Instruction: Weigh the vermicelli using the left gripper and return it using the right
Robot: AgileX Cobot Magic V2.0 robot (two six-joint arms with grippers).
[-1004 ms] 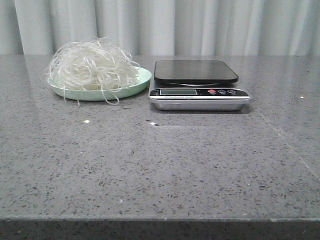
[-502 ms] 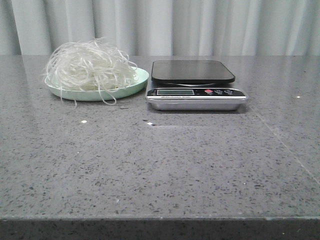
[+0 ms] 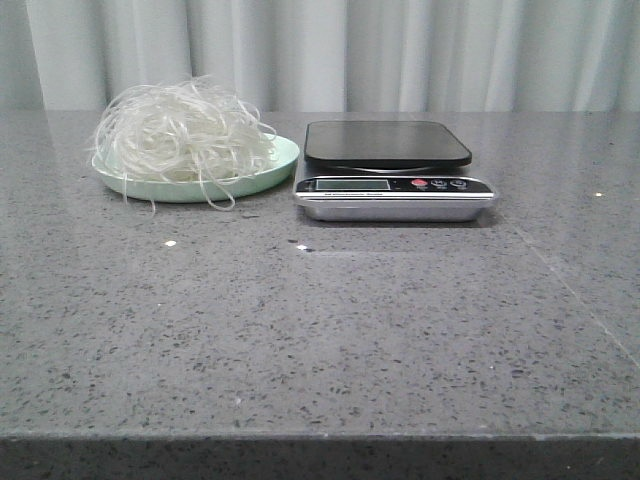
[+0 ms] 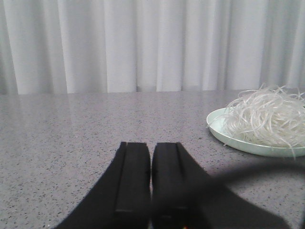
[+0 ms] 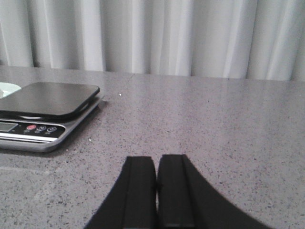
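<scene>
- We see the vermicelli [image 3: 184, 130] heaped on the pale green plate [image 3: 262, 178], which sits on the tabletop [image 3: 330, 330] just beside the scale [image 3: 394, 170]; the scale's dark platform carries nothing.
- This layout fits two stages alike: noodles waiting to be weighed, or noodles already weighed and back on the plate. We cannot tell which, so we name no move as due.
- The left end effector [image 4: 151, 179] is clenched with its fingers pressed together and nothing between them, low over the tabletop, with the plate off to one side. The right end effector [image 5: 157, 188] is likewise clenched and empty, with the scale near it.
- Loose strands hang over the plate's front rim. In any grasp, we judge that these could snag, trail across the tabletop, or drop off.
- The heap is springy and tangled; a pinch may lift only a wisp, or drag the light plate along.
- On the scale, strands spilling past the platform onto the tabletop or buttons would likely spoil the reading.
</scene>
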